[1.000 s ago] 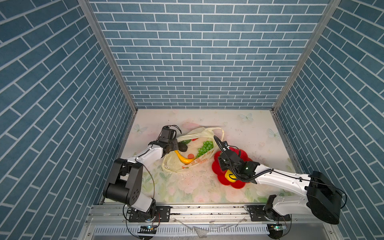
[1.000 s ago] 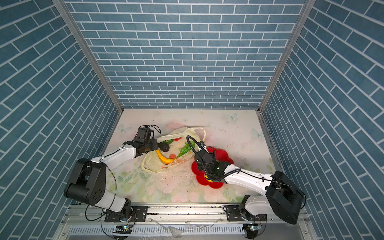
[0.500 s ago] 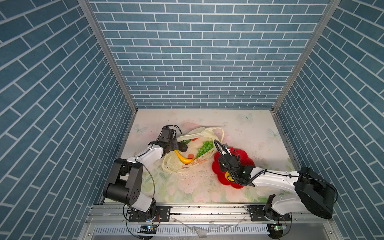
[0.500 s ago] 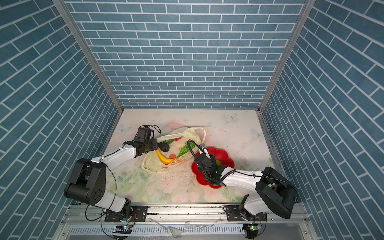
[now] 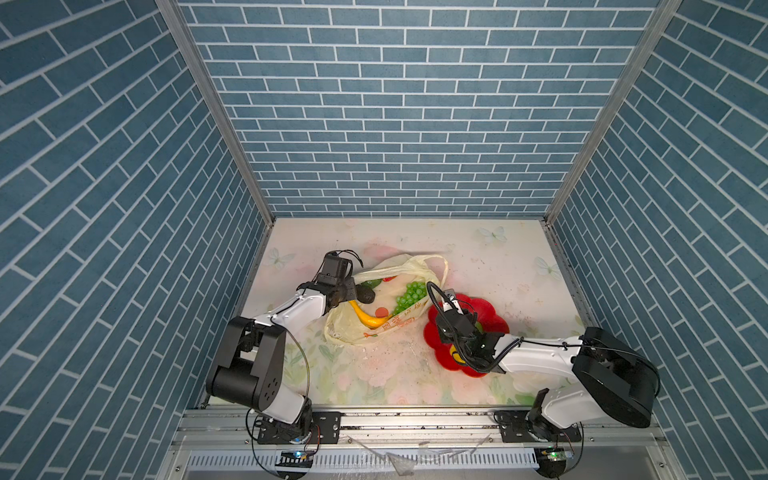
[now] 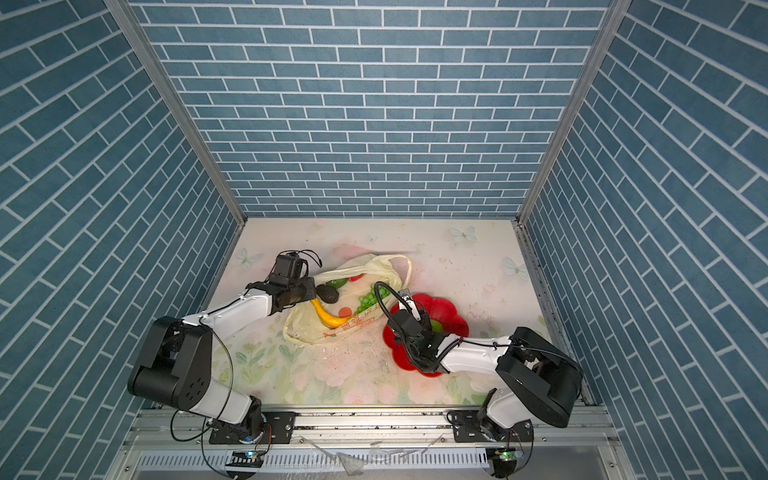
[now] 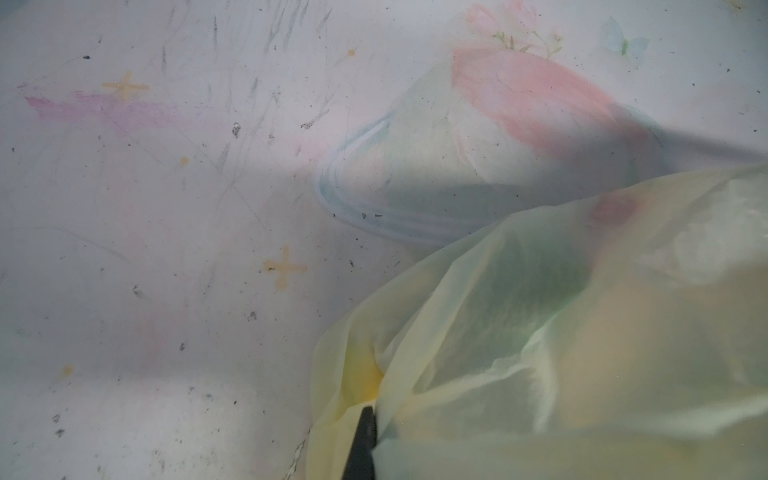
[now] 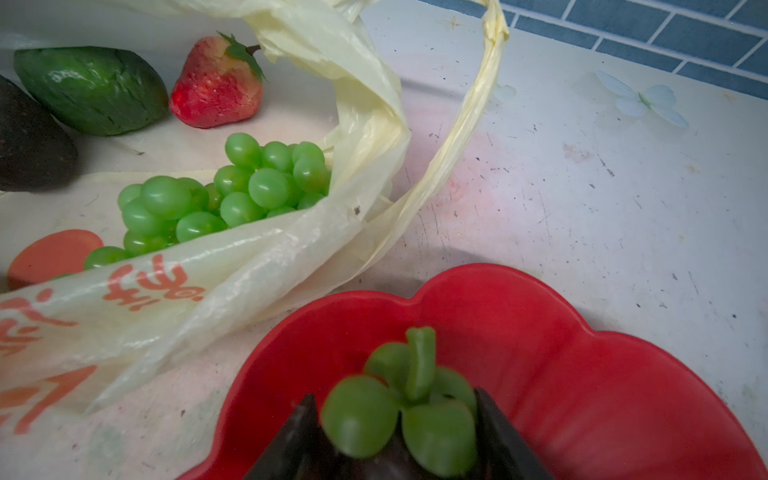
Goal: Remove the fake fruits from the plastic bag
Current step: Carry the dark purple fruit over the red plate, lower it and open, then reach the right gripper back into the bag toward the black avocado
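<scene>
Five fake fruits are counted inside the thin pale-yellow translucent plastic bag [image 5: 345, 329], which lies open just beside the plate: long yellow banana [image 5: 366, 318], big green grape bunch [image 8: 232, 191], red strawberry [image 8: 216, 89], green ridged fruit [image 8: 91, 89], dark brown piece [image 8: 29, 141]. Left gripper [image 7: 365, 432] is clamped on the bag film at the mouth edge. Right gripper [image 8: 395, 419] is closed on a dark mangosteen with a green cap, held just over the red flower-shaped plate [image 8: 582, 374]. Fruits are judged light, hard, smooth plastic; slip is likely on round ones. Big bunch is best taken across its middle, banana mid-length. Film is soft and clingy; drag-along is expected unless pinned.
</scene>
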Controlling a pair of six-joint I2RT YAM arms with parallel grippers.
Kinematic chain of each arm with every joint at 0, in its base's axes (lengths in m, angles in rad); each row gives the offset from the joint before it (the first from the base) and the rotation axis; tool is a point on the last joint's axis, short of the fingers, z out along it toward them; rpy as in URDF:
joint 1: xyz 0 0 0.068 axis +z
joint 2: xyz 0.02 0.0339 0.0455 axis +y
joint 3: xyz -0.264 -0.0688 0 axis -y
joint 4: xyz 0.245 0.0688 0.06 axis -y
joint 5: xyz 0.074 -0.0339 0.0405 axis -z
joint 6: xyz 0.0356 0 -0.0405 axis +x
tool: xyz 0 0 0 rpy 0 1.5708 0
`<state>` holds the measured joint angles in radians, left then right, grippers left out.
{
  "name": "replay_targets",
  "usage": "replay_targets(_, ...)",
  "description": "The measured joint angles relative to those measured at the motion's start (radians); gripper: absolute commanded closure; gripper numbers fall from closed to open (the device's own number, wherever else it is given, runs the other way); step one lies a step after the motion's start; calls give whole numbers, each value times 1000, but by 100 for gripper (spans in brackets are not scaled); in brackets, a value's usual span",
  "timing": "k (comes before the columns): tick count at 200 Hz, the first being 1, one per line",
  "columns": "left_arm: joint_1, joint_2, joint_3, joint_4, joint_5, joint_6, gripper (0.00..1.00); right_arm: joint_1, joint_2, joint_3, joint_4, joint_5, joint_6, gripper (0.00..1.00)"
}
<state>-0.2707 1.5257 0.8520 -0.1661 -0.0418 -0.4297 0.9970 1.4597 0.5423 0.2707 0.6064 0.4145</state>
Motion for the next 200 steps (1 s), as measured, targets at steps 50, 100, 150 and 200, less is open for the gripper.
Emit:
replay_targets(50, 0, 0, 0, 0, -3, 0, 100, 0, 29, -1, 6, 17, 8, 41)
replay_targets(100, 0, -1, 0, 0, -5, 0, 100, 0, 37, -1, 5, 19, 19, 35)
replay_targets(150, 0, -2, 0, 0, -5, 0, 100, 1, 36, -1, 4, 21, 26, 28)
replay_targets(200, 0, -2, 0, 0, 2, 2, 100, 1, -37, 1, -45, 26, 26, 28)
